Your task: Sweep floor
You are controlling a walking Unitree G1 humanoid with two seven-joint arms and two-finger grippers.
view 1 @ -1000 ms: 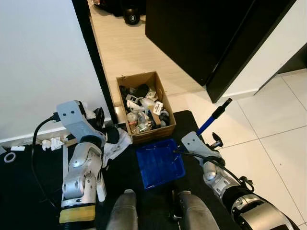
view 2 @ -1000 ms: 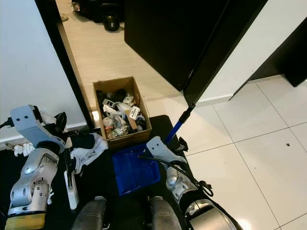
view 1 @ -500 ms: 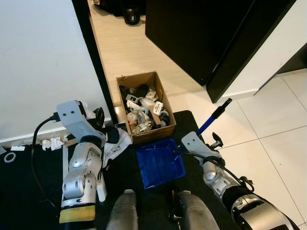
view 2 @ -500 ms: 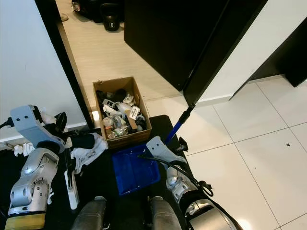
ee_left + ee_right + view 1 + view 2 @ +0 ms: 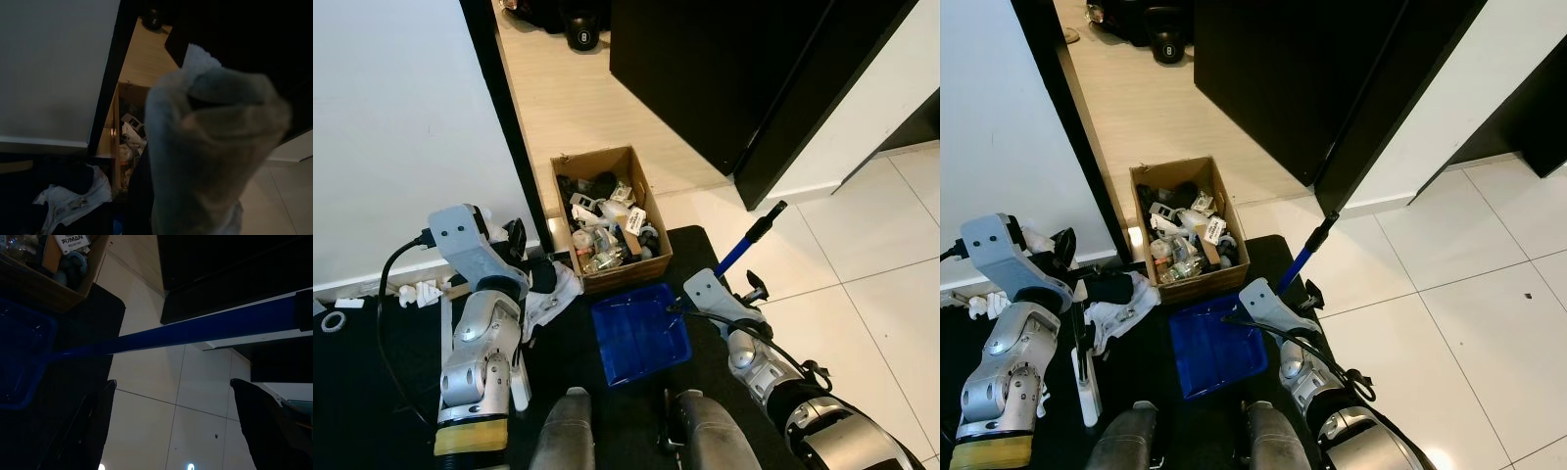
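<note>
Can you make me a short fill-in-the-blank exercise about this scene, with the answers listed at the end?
1. The dustpan lying on the black mat is ____ in colour.
2. The litter is piled inside a ____ box that stands just beyond the dustpan.
3. The dustpan's long handle rises beside the robot's ____ arm.
4. The floor beyond the box, through the doorway, is ____ rather than tile.

Missing words: blue; cardboard; right; wood
</note>
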